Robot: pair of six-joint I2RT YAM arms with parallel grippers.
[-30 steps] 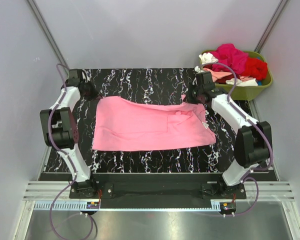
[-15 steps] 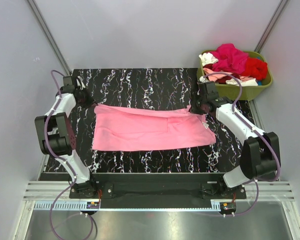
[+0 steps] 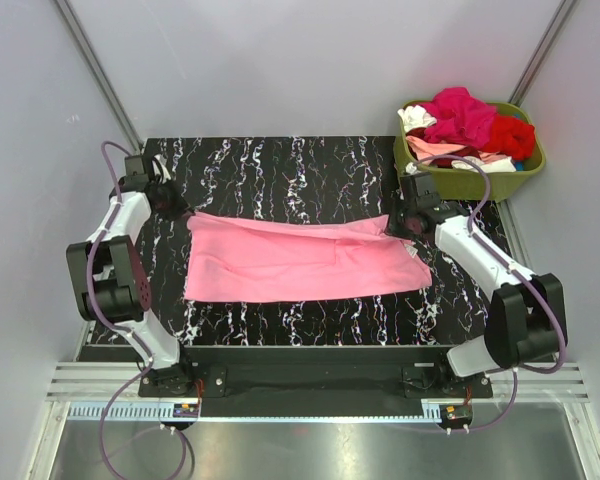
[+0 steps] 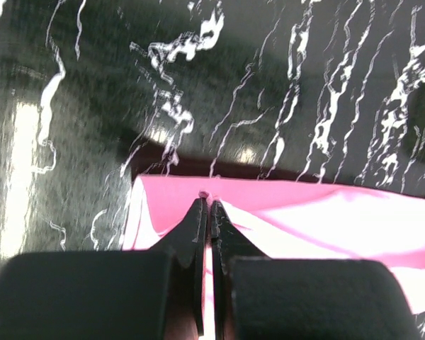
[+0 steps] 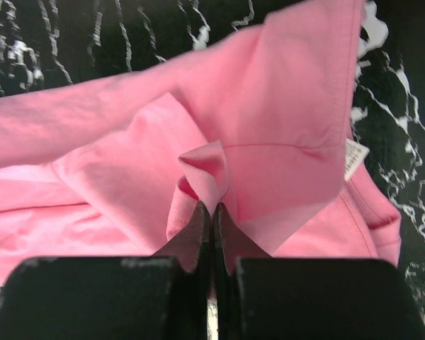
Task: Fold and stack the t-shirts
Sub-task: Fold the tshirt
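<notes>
A medium pink t-shirt (image 3: 300, 260) lies folded lengthwise across the black marbled table. My left gripper (image 3: 185, 213) is shut on its far left corner; in the left wrist view the fingertips (image 4: 207, 207) pinch the pink cloth (image 4: 326, 219) at its edge. My right gripper (image 3: 400, 222) is shut on the far right corner, and the right wrist view shows a pinched fold of pink t-shirt (image 5: 283, 113) rising between the gripper (image 5: 211, 207) tips. More t-shirts (image 3: 465, 120), magenta, red, pale pink and white, are piled in the tub.
An olive-green tub (image 3: 525, 170) stands at the table's far right corner, just behind the right arm. Grey walls enclose the table (image 3: 280, 165) on three sides. A white label (image 5: 351, 157) shows on the shirt's right edge.
Both grippers have carried the shirt's far edge toward the near side, so the raised flap now lies flatter. The right arm has moved toward the near side and slightly to the right.
</notes>
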